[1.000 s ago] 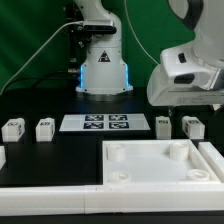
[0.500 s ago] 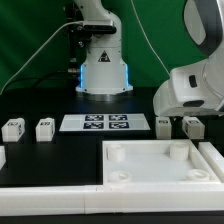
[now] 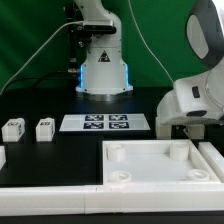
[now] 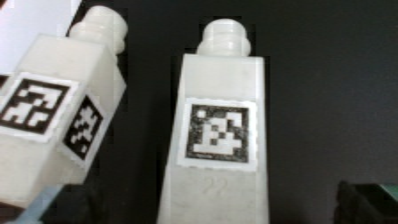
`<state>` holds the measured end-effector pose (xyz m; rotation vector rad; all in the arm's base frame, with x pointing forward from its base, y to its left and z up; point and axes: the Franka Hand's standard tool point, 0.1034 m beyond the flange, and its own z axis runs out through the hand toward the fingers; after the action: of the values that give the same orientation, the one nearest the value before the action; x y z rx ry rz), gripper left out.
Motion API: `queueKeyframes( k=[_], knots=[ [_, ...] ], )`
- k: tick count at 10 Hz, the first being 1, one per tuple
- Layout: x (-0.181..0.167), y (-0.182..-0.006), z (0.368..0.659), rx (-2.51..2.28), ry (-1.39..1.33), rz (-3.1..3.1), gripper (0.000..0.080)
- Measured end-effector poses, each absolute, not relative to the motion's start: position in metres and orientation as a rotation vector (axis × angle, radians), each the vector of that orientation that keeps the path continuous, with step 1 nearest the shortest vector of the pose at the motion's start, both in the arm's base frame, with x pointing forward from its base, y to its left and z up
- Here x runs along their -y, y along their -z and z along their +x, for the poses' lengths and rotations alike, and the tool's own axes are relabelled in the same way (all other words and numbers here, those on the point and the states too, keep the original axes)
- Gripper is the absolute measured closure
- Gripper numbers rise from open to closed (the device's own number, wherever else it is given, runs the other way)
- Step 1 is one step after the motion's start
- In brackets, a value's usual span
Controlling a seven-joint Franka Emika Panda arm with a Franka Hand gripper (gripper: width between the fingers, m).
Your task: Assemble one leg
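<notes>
I see the end effector (image 4: 217, 204) released and spread wide, grasping nothing; its fingers (image 4: 64, 206) frame one leg (image 4: 221, 120) resting on the dark desk (image 4: 329, 90), with a second leg (image 4: 63, 95) just beside it

A black table (image 3: 60, 150) filled the scene, and a green curtain (image 3: 35, 40) hung behind it at twelve o'clock. The marker board (image 3: 105, 123) lay flat near the table's middle, its black-and-white tags facing up. At five o'clock from it sat a large white square tray (image 3: 150, 166) with round sockets in its corners. A long white rail (image 3: 50, 198) ran along six o'clock and seemed to touch the tray's front edge. At nine o'clock a small white piece (image 3: 2, 157) was cut off by the frame.
</notes>
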<state>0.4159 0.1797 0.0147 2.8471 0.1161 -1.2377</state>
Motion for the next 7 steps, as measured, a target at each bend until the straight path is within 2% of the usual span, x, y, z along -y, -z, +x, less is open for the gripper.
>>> queueKeyframes(
  k=[7],
  knots=[
    [-0.175,-0.004,0.401,-0.116,1.252,2.837,0.0150]
  ],
)
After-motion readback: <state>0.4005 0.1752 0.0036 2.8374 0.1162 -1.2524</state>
